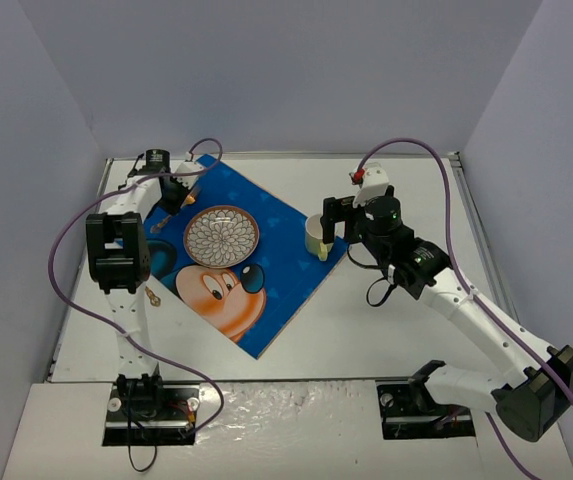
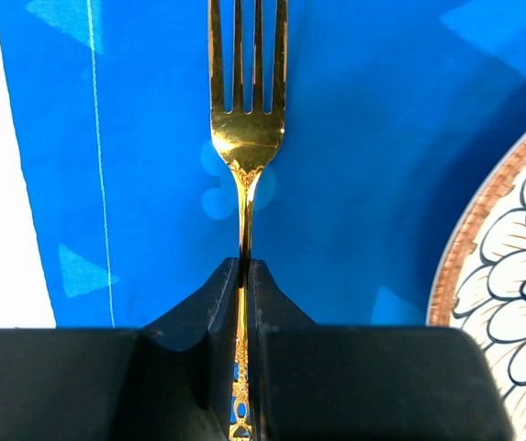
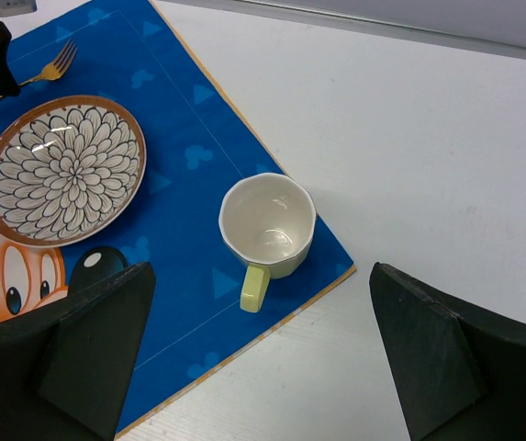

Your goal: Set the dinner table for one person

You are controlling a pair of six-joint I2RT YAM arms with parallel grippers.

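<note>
While cup (image 3: 267,225) stands on placemat (image 3: 198,147), plate (image 3: 65,170) nearby.

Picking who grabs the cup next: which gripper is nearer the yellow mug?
Right. The right gripper hangs open close beside the mug at the placemat's right corner; the left gripper is beyond the plate on its far side, shut on the fork.

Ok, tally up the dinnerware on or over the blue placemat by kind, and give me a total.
Plates: 1, the flower-patterned plate
Mugs: 1, the pale yellow mug
Forks: 1, the gold fork, gripped by the left gripper
Total: 3
</note>
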